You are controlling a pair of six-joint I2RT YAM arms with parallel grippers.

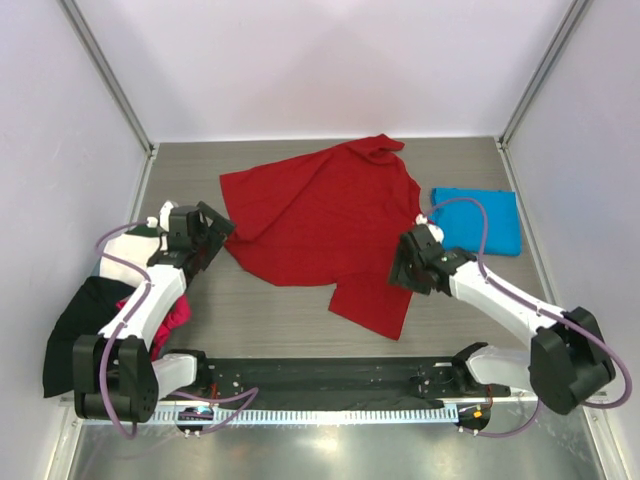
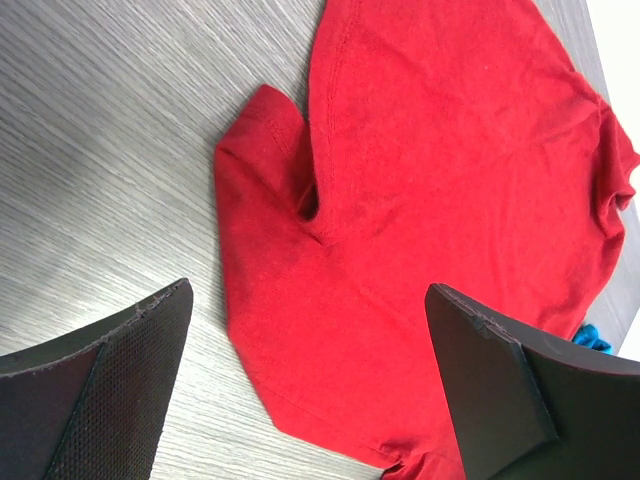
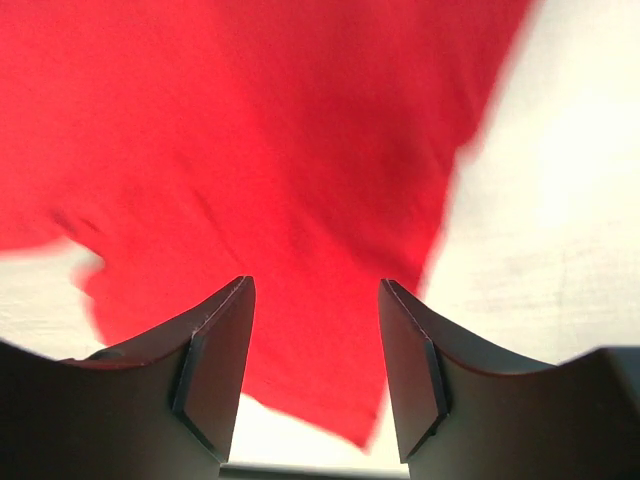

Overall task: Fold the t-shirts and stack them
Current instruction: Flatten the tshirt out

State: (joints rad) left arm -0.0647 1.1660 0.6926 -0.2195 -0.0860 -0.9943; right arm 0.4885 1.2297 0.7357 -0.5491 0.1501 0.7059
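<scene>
Nearest us, a black rail (image 1: 320, 378) runs along the front edge of the table (image 1: 270, 310), with both arm bases on it. At the near left a black shirt (image 1: 80, 320) lies bunched and hangs partly over the table's side, with a magenta shirt (image 1: 172, 318) crumpled against it, both partly hidden by the left arm. The left gripper (image 1: 215, 232) sits just off the left edge of the red shirt (image 1: 320, 225), jaws fully apart and holding nothing. The right gripper (image 1: 400, 270) is over the shirt's right side, above the lower sleeve, jaws apart with nothing pinched between them. The red shirt lies spread mid-table, unfolded and wrinkled, collar toward the far right, one sleeve reaching toward the near edge. The blue shirt (image 1: 485, 220) lies folded flat at the far right, just beside the red one; we cannot tell whether they touch, since the right arm's cable crosses it. The surface is grey brushed wood grain. Pale walls (image 1: 320, 60) with metal corner posts close in the back and sides. The left wrist view shows the red shirt's body and its folded left edge up close on bare table (image 2: 120, 120), plus a blue sliver (image 2: 590, 338) at its right edge. The right wrist view is blurred: red cloth (image 3: 280, 130) fills it behind the open fingers (image 3: 225, 350), and the table there is washed out white.
</scene>
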